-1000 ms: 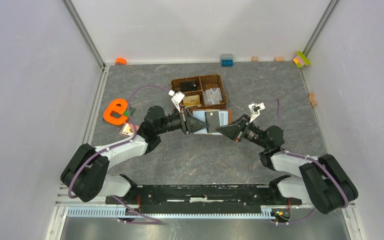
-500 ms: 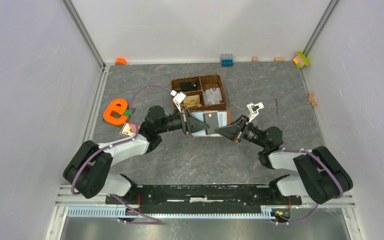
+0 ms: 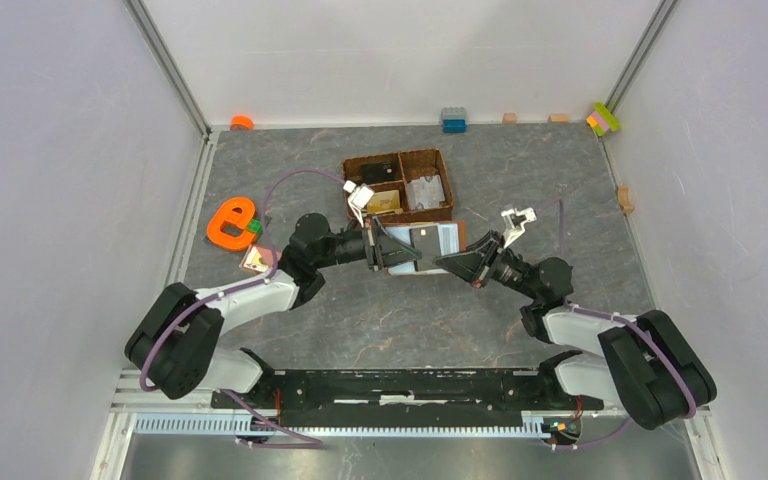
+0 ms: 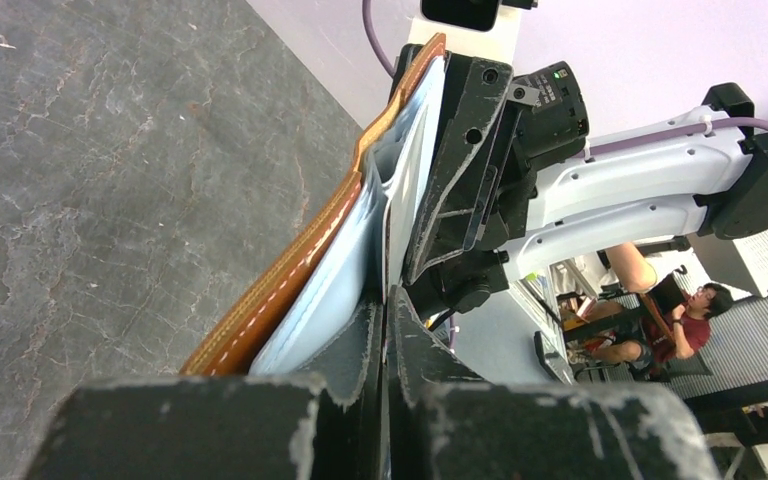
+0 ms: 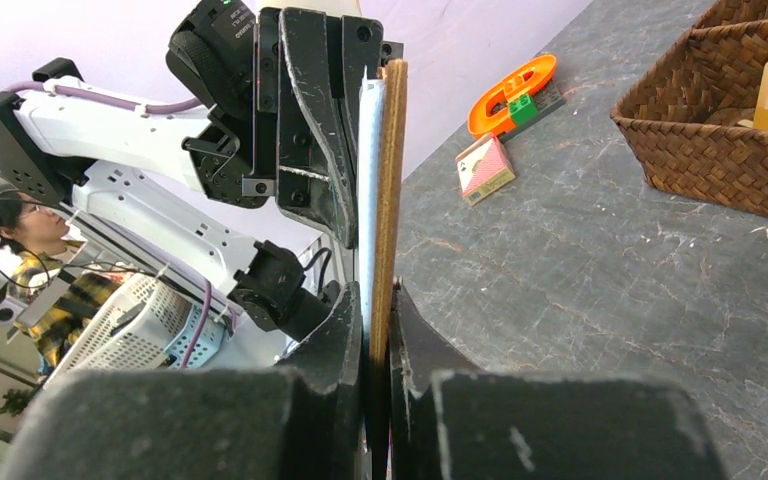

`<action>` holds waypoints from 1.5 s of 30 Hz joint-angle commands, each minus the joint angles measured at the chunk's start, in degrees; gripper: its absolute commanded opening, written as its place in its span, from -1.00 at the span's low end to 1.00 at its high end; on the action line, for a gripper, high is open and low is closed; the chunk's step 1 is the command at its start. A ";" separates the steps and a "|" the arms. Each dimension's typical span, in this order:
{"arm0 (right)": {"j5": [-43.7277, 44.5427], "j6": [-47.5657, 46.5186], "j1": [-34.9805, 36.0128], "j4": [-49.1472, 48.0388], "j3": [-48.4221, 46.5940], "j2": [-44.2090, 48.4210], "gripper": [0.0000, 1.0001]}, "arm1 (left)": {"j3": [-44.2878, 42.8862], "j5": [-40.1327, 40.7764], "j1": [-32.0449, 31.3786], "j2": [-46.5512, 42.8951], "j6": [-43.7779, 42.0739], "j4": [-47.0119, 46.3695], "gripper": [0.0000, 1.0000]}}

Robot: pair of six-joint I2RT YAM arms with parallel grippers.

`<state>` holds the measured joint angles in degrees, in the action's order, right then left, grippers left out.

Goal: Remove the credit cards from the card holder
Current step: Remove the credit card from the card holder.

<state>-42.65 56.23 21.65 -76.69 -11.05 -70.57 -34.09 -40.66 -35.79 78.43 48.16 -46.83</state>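
The card holder (image 3: 438, 238) hangs open above the table between both arms, brown outside, pale grey-blue inside, with a dark grey credit card (image 3: 425, 240) showing in its middle. My left gripper (image 3: 392, 250) comes in from the left. In the left wrist view that gripper (image 4: 384, 300) is shut on the thin pale edge of a credit card (image 4: 387, 190) beside the blue lining (image 4: 340, 270). My right gripper (image 3: 452, 262) holds the other side. Its jaws (image 5: 378, 295) are shut on the brown cover edge (image 5: 388, 180).
Just behind the holder stands a brown woven basket (image 3: 440, 165) with a gold-tan card (image 3: 385, 202) and a grey card (image 3: 427, 192) in its compartments. An orange e-shaped piece (image 3: 230, 222) and a small pink box (image 3: 257, 259) lie left. Small blocks (image 3: 453, 120) line the back wall.
My left gripper has closed onto the thin card edge. The right arm has shifted slightly to the right, still holding the card holder.
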 commanded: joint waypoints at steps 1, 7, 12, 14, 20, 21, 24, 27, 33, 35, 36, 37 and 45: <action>0.55 1.60 -1.99 -6.27 1.63 1.47 -0.92 | 0.22 1.64 0.77 -1.25 0.09 -0.64 -0.95; 0.29 3.61 -2.93 -8.60 2.13 0.62 -0.87 | 0.34 1.82 0.85 -1.58 0.00 -0.55 -0.95; -0.19 5.05 -3.18 -10.59 2.20 -0.54 -0.81 | 0.46 1.66 0.89 -1.65 0.18 -0.84 -0.95; -0.15 5.20 -3.40 -10.57 2.21 -0.76 -0.81 | 0.48 1.56 0.85 -1.63 0.34 -1.17 -0.96; -0.50 6.50 -3.78 -11.99 2.27 -1.69 -0.56 | 0.73 1.51 0.88 -1.81 0.62 -1.69 -0.95; -0.50 6.61 -3.79 -11.92 2.27 -1.76 -0.49 | 0.76 1.47 0.90 -1.76 0.62 -1.88 -0.95; -0.59 6.76 -3.89 -12.21 2.33 -2.08 -0.53 | 0.47 0.74 0.90 -1.22 1.13 -2.59 -0.95; -0.76 6.76 -3.90 -12.37 2.22 -2.21 -0.70 | 0.36 -0.09 0.89 -0.33 2.14 -3.91 -0.95; -1.12 6.91 -3.81 -12.68 2.05 -2.47 -0.24 | 0.25 -0.47 0.85 0.05 2.46 -4.32 -0.96; -1.20 7.04 -3.80 -12.87 2.05 -2.51 -0.24 | 0.05 -0.71 0.76 0.38 2.55 -4.32 -0.95; -1.21 6.95 -3.82 -12.90 2.03 -2.47 -0.24 | -0.13 -0.87 0.76 0.66 2.67 -4.30 -0.95; -1.25 6.93 -3.77 -12.88 2.00 -2.56 -0.25 | -0.31 -1.22 0.72 0.86 2.77 -4.42 -0.95; -1.47 5.91 -3.40 -9.75 1.06 -4.04 -0.33 | -0.98 -2.10 0.28 1.80 3.17 -4.55 -0.96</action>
<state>-43.46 63.16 17.89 -83.70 -9.13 -73.87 -33.67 -41.15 -35.22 80.14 49.95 -48.12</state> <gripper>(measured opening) 0.362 0.029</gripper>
